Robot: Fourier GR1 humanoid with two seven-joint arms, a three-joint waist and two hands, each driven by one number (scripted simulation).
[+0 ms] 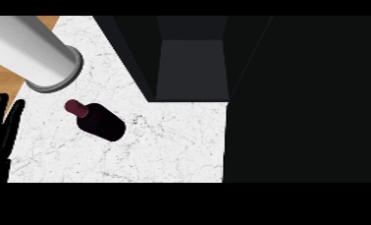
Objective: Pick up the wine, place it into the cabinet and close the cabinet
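Wine (97, 120): stood on the white counter (167, 150), left of the open cabinet (192, 62).
Left hand (10, 121): seen at the left edge, fingers straight, nothing held.
Grey cylinder (36, 49): far left.

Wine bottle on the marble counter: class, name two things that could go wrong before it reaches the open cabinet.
1. The wine bottle is small, round and dark; the left robot hand, resting open at the left edge, might knock it over instead of grasping it.
2. A grey cylinder stands near the bottle, which could bump it on the way to the cabinet.
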